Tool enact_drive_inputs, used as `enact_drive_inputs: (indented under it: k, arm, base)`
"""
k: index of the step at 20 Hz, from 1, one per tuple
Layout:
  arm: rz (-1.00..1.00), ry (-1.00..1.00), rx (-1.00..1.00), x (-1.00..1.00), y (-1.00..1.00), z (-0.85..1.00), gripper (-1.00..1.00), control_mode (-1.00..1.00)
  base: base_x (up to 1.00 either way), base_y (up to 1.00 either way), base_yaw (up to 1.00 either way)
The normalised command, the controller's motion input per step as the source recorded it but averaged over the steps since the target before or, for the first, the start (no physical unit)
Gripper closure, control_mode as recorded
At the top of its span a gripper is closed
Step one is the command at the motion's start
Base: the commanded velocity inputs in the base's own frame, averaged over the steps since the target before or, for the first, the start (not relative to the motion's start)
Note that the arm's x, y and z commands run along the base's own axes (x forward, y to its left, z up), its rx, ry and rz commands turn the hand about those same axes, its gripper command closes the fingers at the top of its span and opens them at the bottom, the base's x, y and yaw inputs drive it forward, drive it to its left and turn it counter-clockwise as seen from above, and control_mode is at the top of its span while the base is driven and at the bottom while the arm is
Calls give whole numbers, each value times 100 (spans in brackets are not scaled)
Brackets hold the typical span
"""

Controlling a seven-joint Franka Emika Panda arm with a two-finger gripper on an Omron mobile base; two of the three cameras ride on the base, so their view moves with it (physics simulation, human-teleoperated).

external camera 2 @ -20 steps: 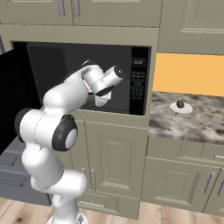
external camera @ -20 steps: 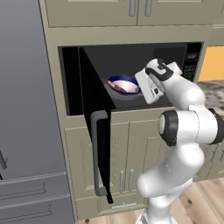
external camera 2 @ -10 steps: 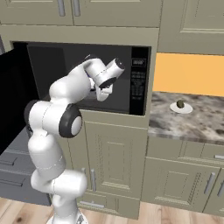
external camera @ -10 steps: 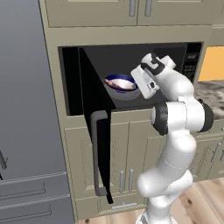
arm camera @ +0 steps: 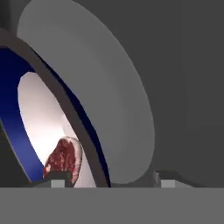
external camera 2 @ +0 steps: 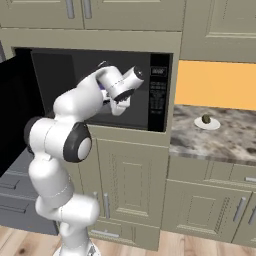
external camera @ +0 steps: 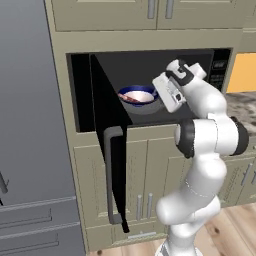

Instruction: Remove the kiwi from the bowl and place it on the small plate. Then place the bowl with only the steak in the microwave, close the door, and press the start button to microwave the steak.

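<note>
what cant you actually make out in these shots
- Left base view: the hand covers the bowl's right rim, so contact is unclear.
- Right base view: the arm hides the bowl; the kiwi on the small plate is too small for detail.
- Hand view: the steak is cut off below.

I see beige panelled cabinet doors (external camera: 142, 15) above the opening and more beige cabinets (external camera 2: 127, 187) below. A grey refrigerator (external camera: 30, 125) stands at far left. To the right, a marbled stone countertop (external camera 2: 220, 142) backs onto an orange wall panel (external camera 2: 215, 82). The floor (external camera 2: 20, 240) is light wood.
</note>
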Motion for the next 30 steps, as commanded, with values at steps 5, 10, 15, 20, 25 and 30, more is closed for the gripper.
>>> enact_drive_inputs:
  k: [5,10,15,20,25,30]
  arm:
    - [0,-22,0,-94,0,45,-100,-100]
    - [0,-19,-6,-100,0,38,-100,-100]
    - [0,-9,-24,-71,0,-2,-100,-100]
    - [10,-16,-17,-64,-1,10,-100,-100]
    - [26,-34,-39,-100,0,35,-100,-100]
    - [28,-26,-48,-100,0,29,-100,-100]
  base:
    - [0,0,0]
    - [0,0,0]
    - [0,0,0]
    - [0,0,0]
    - [0,0,0]
    - [0,0,0]
